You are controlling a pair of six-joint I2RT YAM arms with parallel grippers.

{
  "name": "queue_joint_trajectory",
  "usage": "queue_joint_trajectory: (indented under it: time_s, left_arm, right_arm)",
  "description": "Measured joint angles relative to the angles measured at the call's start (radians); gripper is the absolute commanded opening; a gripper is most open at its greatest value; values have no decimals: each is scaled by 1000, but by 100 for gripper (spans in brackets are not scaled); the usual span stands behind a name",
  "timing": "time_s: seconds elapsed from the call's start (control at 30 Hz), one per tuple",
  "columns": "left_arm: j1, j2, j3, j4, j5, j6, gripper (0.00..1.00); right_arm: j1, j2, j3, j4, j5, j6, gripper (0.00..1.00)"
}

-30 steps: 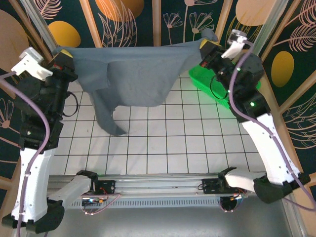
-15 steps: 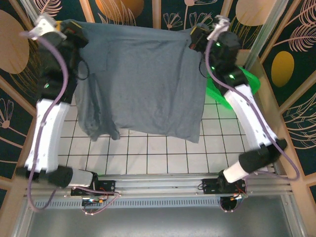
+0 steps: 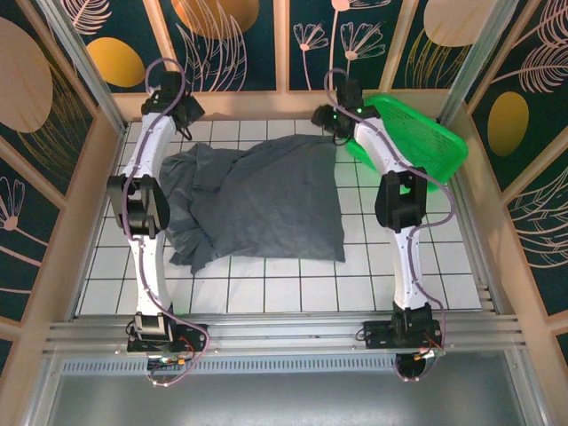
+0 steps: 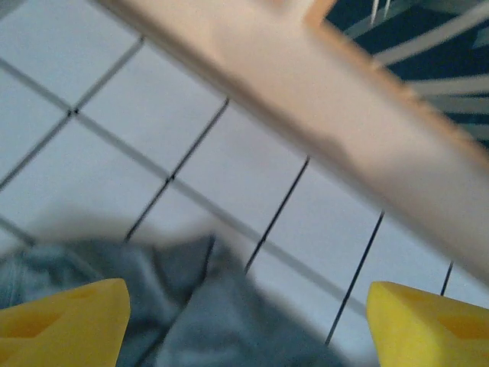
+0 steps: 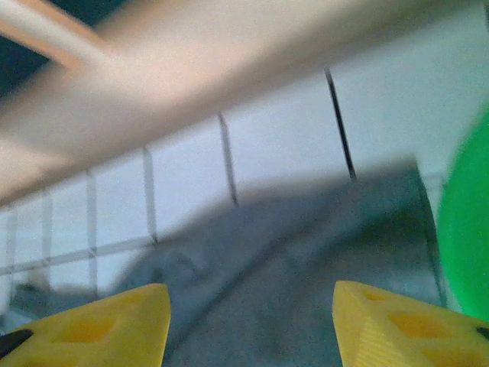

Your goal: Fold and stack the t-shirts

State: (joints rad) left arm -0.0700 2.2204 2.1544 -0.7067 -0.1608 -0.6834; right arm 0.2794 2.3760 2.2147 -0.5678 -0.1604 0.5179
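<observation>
Tiled table (image 3: 453, 257); rumpled t-shirt (image 3: 257, 204); green basket (image 3: 417, 133), perhaps tilted

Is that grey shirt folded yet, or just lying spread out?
Spread out, not folded: the t-shirt lies mostly flat across the tiles, its left side rumpled and bunched.

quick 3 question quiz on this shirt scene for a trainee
1. True or false: the left gripper grips the shirt.
2. The basket sits: A) at the table's far right corner, B) near left, C) on top of the shirt.
3. Fill in: the right gripper is ___.
Key: 1 false; 2 A; 3 open.
</observation>
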Motion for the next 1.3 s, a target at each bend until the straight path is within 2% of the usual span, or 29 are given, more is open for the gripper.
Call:
queue_joint_trajectory:
  time_s: [0.07,0.13,0.33,0.6,0.73,0.97,1.1,1.3]
  left_arm:
    - [-16,-143,-222,22,23,2,79]
    - [-28,-263,-372,32,38,2,78]
    - [-26,-494,-652,82,47,2,77]
    - [16,-521,-852,52,44,1,73]
    - [67,-544,-951,52,33,-11,64]
    - [177,-583,-1102,69,56,-51,53]
    - [181,-632,-1172,68,64,-79,47]
    - [180,-779,-1277,68,128,-123,42]
  right_arm:
    - [3,-10,-75,-3,-5,25,46]
    - [3,-8,-84,-15,-7,47,42]
    - [-10,5,5,-12,8,113,35]
    - [-108,47,56,18,24,143,32]
    - [-140,63,85,18,1,124,33]
    - [-53,40,90,21,-6,60,39]
    - [33,-72,-46,31,-6,36,39]
    - [138,-325,-399,81,-39,12,39]
